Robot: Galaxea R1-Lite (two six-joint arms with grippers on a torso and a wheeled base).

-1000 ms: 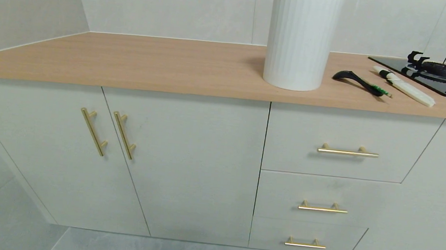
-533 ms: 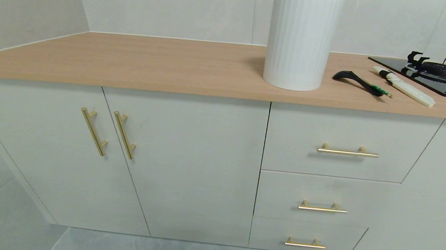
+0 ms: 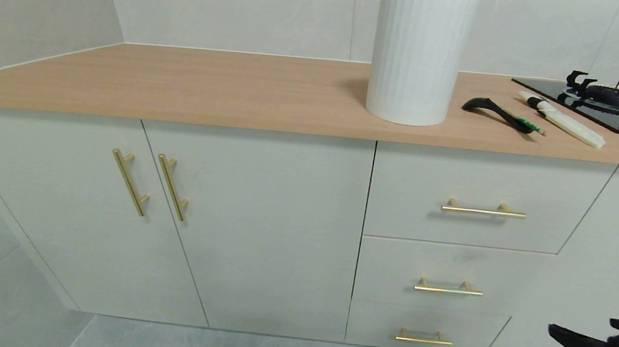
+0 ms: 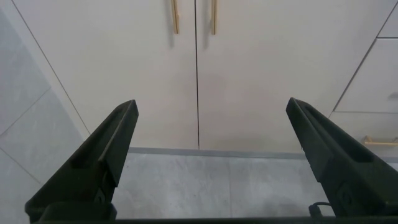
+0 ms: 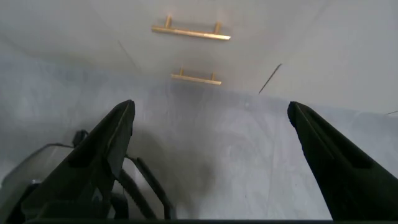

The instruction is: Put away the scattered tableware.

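Looking from the head view: a black-handled utensil [image 3: 501,114] and a white knife [image 3: 563,122] lie side by side on the surface [image 3: 209,85], between the ribbed white canister [image 3: 417,52] and the gas hob [image 3: 610,104]. Left wrist view: left claw [image 4: 211,109] spread wide, empty, facing cabinet doors [image 4: 124,62]. Right wrist view: right claw [image 5: 208,109] wide too, empty, low near drawer handles [image 5: 191,32]. Worry: both pieces lie flat, so a pinch might skid them off the edge or bump the canister.

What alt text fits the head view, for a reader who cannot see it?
A wooden countertop holds a tall white ribbed container, with a black-handled utensil and a white utensil lying between it and a gas hob. Below are pale cabinets with gold handles; the open right gripper hangs at lower right.
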